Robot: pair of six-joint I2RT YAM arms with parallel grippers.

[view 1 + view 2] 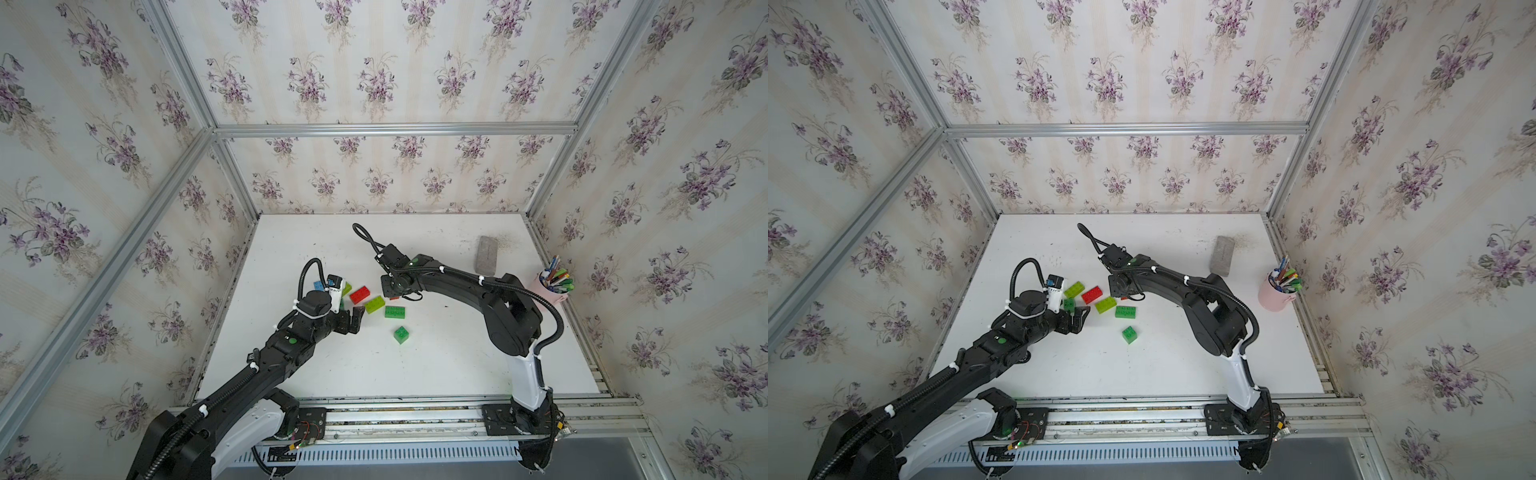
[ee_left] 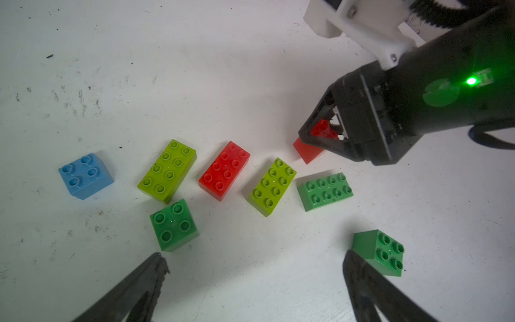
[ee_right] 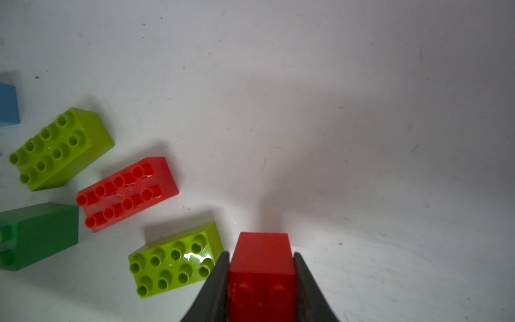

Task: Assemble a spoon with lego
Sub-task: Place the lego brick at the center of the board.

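Observation:
No spoon shows in any view; the lego lies as loose bricks on the white table [image 1: 436,365]. A row runs blue square [image 2: 85,175], lime oblong [image 2: 167,170], red oblong [image 2: 224,170], lime oblong [image 2: 273,186], dark green oblong [image 2: 324,191]. Two green squares [image 2: 174,224] [image 2: 379,251] sit nearer my left gripper [image 2: 254,255], which hangs open over bare table between them. My right gripper [image 3: 261,253] is shut on a small red brick [image 3: 262,242] beside the second lime oblong [image 3: 172,259], low at the table.
A grey rectangular block [image 1: 487,254] lies at the back right. A pink cup of pens [image 1: 555,286] stands by the right wall. Papered walls close three sides, and a metal rail [image 1: 415,411] runs along the front edge.

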